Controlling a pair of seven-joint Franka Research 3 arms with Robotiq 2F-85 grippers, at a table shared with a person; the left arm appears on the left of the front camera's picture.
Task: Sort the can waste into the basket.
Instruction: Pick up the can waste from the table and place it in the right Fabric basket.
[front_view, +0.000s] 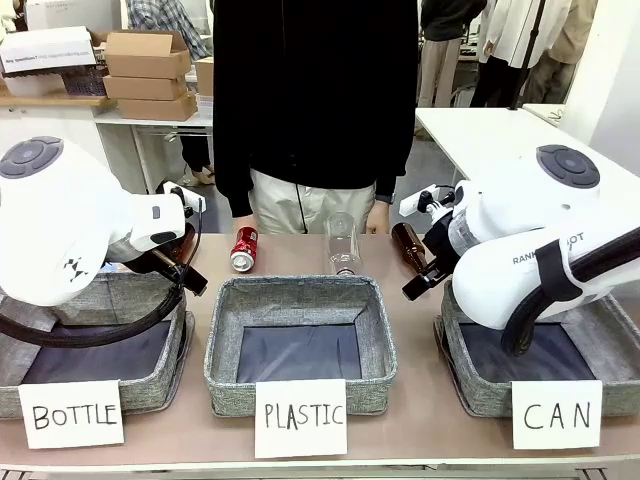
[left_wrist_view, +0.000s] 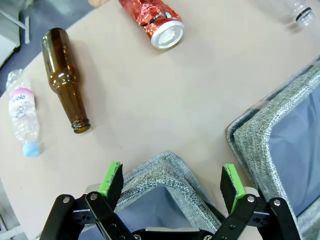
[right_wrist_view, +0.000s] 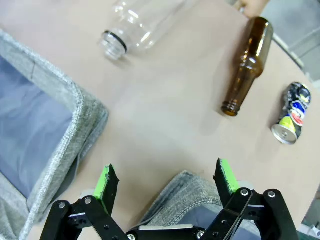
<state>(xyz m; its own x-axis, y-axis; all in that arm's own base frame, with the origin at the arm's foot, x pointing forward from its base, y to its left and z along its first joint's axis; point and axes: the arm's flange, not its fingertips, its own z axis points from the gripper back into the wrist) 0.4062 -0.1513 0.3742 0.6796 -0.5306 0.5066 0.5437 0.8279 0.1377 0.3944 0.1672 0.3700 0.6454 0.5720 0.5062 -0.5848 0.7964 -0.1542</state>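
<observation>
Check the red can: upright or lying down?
Lying down. The red can rests on its side on the table, crumpled, its silver end facing the left wrist camera.

Bottles and three sorting baskets on a tan table

A grey woven basket (front_view: 296, 300) carded "PLASTIC" (front_view: 300, 418) sits mid-table, with a like basket (front_view: 170, 375) carded "BOTTLE" (front_view: 71, 414) to its left. Beyond the middle basket a clear plastic bottle (front_view: 342, 243) lies on its side, and a brown glass bottle (front_view: 409, 247) lies to its right. In the left wrist view another brown glass bottle (left_wrist_view: 63, 78) lies beside a crumpled clear bottle with a pink label and blue cap (left_wrist_view: 22, 112). A person in a black top (front_view: 315, 100) stands at the far edge; cardboard boxes (front_view: 146, 73) are stacked behind.
</observation>
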